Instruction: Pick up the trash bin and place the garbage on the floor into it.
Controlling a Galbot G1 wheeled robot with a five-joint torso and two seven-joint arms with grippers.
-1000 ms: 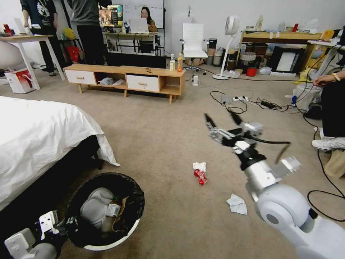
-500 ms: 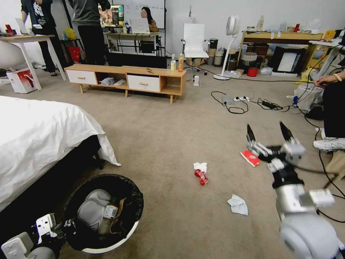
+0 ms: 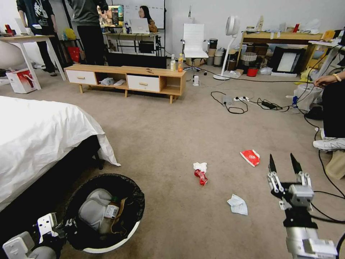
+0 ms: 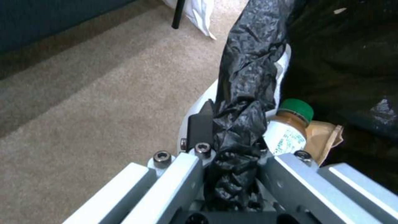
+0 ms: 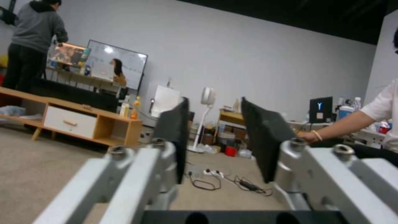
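Nearest the robot, at the lower left of the head view, the left gripper (image 4: 232, 137) is clamped on the rim of the trash bin (image 3: 124, 230), its fingers pinching the crinkled black bag (image 4: 244, 93) where it folds over the white edge. The bin stands on the carpet just beside the white-sheeted bed (image 3: 39, 140), and inside it lie a green-capped bottle (image 4: 290, 129), a crumpled brown paper bag (image 4: 325, 137) and a pale padded item (image 3: 94, 207). At the lower right, the right gripper (image 3: 283, 166) is held above the floor with its two black fingers spread apart and nothing between them, pointing away from the robot. On the carpet near it, toward the bin, lies a white tissue (image 3: 237, 204). A little farther out, in the middle of the floor, a crushed red can (image 3: 200, 177) touches another white tissue (image 3: 200, 166). Just beyond the right gripper's fingertips lies a flat red packet (image 3: 250, 157). Well beyond all this, a low wooden cabinet (image 3: 125, 81) stands across the room.
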